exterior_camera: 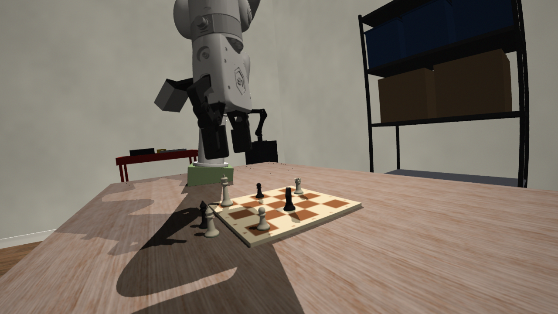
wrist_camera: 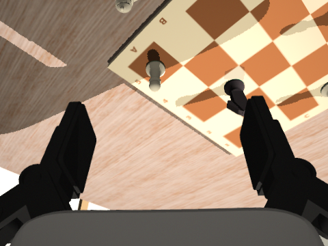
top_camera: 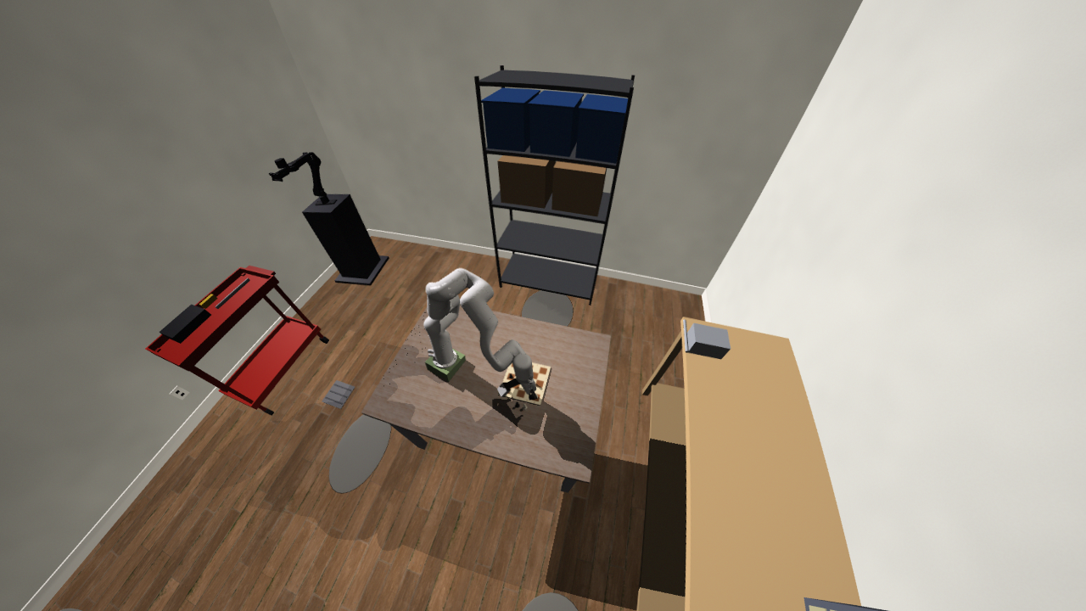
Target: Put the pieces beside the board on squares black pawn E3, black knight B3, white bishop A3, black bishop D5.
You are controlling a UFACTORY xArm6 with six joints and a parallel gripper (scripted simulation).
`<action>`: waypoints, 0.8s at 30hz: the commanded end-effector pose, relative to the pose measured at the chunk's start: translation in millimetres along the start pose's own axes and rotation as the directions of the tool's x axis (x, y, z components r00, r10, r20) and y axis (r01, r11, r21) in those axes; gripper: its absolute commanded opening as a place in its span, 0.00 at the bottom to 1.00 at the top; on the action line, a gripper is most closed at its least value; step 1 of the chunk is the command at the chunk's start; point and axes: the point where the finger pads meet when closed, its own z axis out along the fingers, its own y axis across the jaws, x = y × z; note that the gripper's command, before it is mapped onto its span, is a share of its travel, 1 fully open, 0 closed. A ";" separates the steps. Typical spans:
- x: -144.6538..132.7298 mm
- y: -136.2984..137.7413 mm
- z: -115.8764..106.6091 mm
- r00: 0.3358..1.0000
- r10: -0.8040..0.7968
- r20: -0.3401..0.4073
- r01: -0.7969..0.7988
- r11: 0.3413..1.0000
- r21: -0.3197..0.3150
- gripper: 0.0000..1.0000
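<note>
The black pawn stands upright on E3 and the black knight on B3 of the board. The white bishop and the black bishop stand upright on the table beside the board's left edge in the exterior view. D5 is bare. My gripper is open and empty, well above the pieces. The black bishop is outside the wrist view.
The white king stands on E5, the white pawn on A5 and the white rook on D1. The tall king is close to the bishops. The green arm base is behind the board.
</note>
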 end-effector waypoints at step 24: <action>33.6 -27.6 -1.3 0.185 0.983 0.006 -0.982 0.184 0.035 1.00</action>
